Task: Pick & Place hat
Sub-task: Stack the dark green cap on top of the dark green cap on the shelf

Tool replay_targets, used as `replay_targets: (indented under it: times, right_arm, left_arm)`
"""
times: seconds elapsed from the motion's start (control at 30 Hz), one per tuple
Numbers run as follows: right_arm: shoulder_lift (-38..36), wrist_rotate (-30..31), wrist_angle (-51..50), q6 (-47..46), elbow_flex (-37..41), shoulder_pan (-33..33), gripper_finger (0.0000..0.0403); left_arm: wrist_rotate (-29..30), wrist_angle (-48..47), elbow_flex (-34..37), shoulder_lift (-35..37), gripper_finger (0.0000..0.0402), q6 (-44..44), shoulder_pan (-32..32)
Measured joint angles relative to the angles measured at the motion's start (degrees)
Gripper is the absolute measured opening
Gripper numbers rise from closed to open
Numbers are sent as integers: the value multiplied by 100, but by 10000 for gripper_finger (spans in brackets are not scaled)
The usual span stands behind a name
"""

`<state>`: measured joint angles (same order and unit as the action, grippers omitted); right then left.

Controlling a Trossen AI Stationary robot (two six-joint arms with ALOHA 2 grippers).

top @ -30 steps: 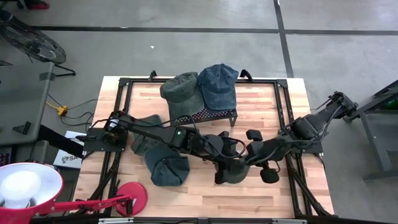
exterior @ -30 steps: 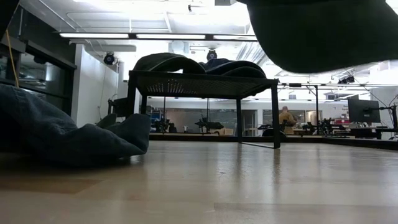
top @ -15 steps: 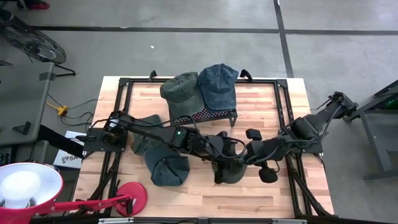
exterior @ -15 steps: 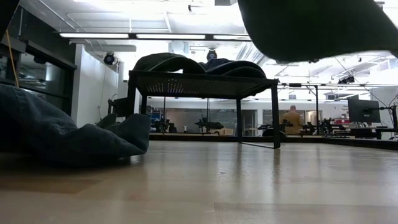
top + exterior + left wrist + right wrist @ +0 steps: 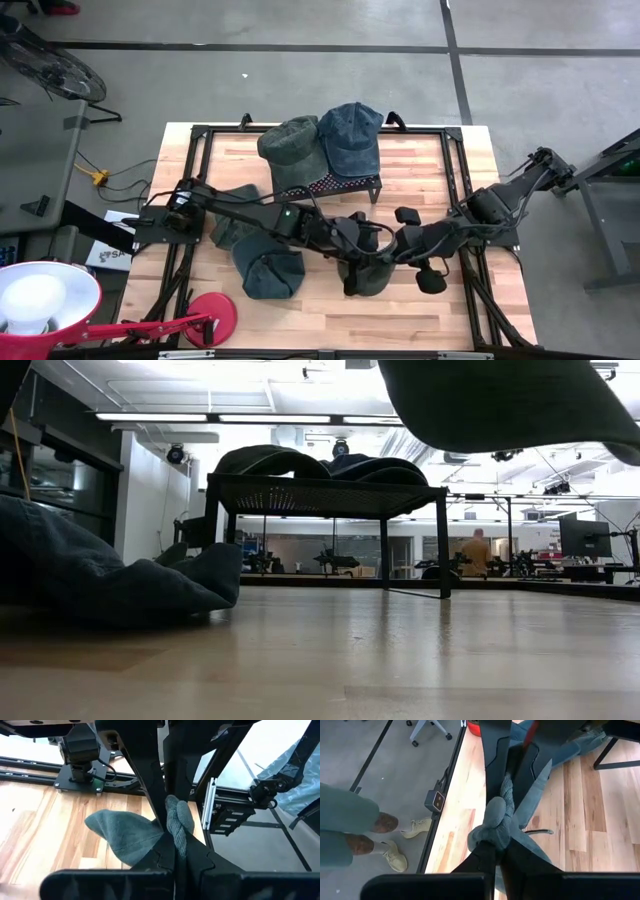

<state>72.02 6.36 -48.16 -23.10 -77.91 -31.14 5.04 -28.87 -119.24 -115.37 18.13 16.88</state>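
left gripper (image 5: 352, 268) and right gripper (image 5: 398, 258) meet over the front-middle of the wooden table (image 5: 440, 310), both pinching one dark grey-green hat (image 5: 368, 276) held up between them. two caps sit on the black wire rack (image 5: 345, 185) further back, two more denim hats (image 5: 265, 272) lie on the table to the left.

low view: held hat (image 5: 500, 400) hangs clear above the tabletop, sagging; rack (image 5: 325, 495) behind it, a person far off in the room.

left wrist view: fingers (image 5: 155, 790) clamped on a bunched fold of hat cloth (image 5: 175, 822), the rest drooping (image 5: 125, 835).

right wrist view: fingers (image 5: 496, 755) closed on a twisted wad of the hat (image 5: 495, 822); a person's legs and shoes on the floor beside the table.

judgement: hat is light, soft, floppy, crumples under pinch; not fragile. grip by brim or crown edge, since loose folds could slip.
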Motion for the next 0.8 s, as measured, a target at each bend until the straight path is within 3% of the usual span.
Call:
replay_targets:
  times: [0.37,0.53,0.8]
  right_arm:
    - [-344,765,142,-155,-2,-4,94]
    - [-608,841,196,-163,-2,-4,132]
    - [-751,1421,166,-241,-2,-3,142]
  left_arm:
    - [50,-874,1,397,2,-28,0]
    - [95,-1356,2,706,1,-41,0]
    - [760,-2250,2,1566,1,-327,-2]
